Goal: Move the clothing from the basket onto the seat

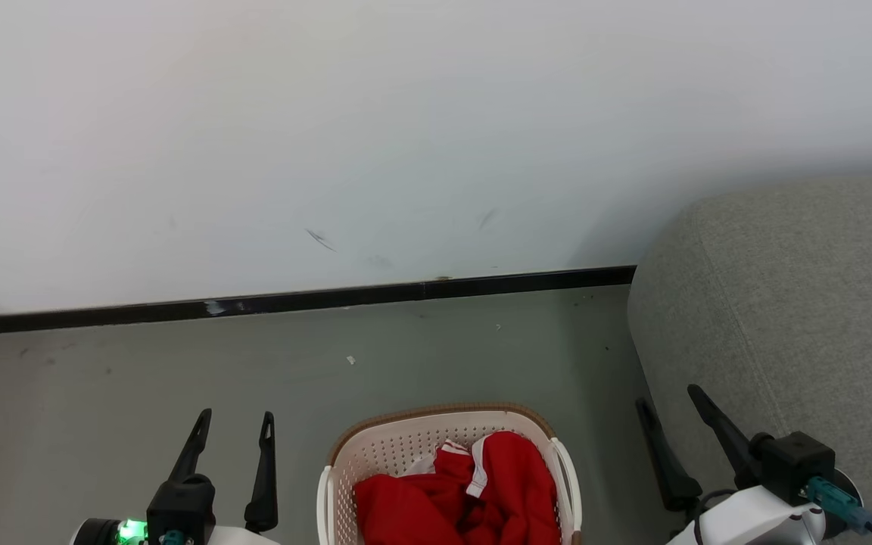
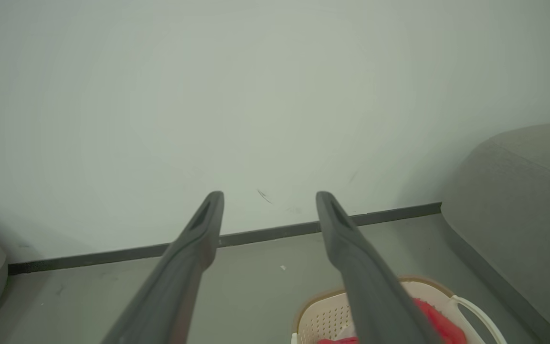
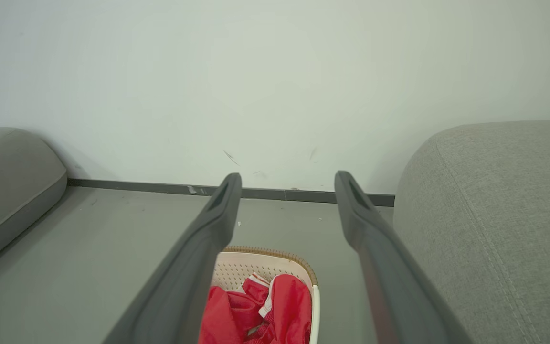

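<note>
The oval cream plastic basket (image 1: 436, 412) with a brown woven-look rim stood on the dull grey floor (image 1: 179, 378), with crumpled bright red clothing (image 1: 466, 499) inside it. Behind the basket, a black skirting board (image 1: 292, 300) ran under a scuffed white wall (image 1: 406, 136). To the basket's right rose the grey woven-fabric seat (image 1: 784, 303). The left gripper (image 1: 236, 415) and right gripper (image 1: 667, 395) flanked the basket, fingers spread, holding nothing.

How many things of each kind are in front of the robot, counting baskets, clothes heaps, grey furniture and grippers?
Baskets: 1, the basket.
Clothes heaps: 1, the red clothing in it; the garments can't be counted.
Grey furniture: 2, the seat on the right and a grey cushion on the left.
Grippers: 2, the left gripper and the right gripper, both open.
Total: 6.
</note>
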Robot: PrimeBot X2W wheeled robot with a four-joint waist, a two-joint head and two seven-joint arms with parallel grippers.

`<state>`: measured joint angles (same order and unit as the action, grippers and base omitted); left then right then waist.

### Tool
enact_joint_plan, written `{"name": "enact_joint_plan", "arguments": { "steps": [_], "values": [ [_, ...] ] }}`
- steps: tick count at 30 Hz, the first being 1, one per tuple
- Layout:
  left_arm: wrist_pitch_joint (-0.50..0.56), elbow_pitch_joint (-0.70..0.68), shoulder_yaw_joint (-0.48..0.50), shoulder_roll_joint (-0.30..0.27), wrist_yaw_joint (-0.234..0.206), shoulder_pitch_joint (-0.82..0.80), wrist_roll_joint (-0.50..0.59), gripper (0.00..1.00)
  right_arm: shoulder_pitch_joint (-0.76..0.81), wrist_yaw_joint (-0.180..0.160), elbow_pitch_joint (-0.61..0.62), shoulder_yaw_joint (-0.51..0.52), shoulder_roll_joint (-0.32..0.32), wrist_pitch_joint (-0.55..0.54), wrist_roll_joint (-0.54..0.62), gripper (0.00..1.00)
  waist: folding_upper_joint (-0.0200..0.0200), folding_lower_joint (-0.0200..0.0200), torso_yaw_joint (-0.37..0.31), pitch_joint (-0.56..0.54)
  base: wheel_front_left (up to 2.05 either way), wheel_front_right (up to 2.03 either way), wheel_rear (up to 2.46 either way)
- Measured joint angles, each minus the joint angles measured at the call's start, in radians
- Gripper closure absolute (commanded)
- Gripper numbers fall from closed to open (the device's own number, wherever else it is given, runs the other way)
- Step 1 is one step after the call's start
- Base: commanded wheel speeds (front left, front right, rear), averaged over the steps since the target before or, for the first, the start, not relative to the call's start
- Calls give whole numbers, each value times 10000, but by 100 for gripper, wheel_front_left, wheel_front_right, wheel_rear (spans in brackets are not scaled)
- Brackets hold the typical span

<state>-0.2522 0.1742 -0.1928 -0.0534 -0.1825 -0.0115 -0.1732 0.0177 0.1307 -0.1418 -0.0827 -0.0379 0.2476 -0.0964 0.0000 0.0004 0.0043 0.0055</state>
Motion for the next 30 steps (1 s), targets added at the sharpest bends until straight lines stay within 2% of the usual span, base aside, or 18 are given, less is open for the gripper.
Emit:
{"name": "enact_joint_plan", "arguments": {
  "steps": [11,30],
  "values": [
    [2,437,-433,-263,109,-383,424,0,221,0,247,433,-2,0,240,0,0,-1,-54,338,0,0,0],
    [328,2196,-1534,-127,642,-1872,1005,0,132,2,1375,951,4,2,311,0,0,-1,-365,1649,0,0,0]
  ]
}}
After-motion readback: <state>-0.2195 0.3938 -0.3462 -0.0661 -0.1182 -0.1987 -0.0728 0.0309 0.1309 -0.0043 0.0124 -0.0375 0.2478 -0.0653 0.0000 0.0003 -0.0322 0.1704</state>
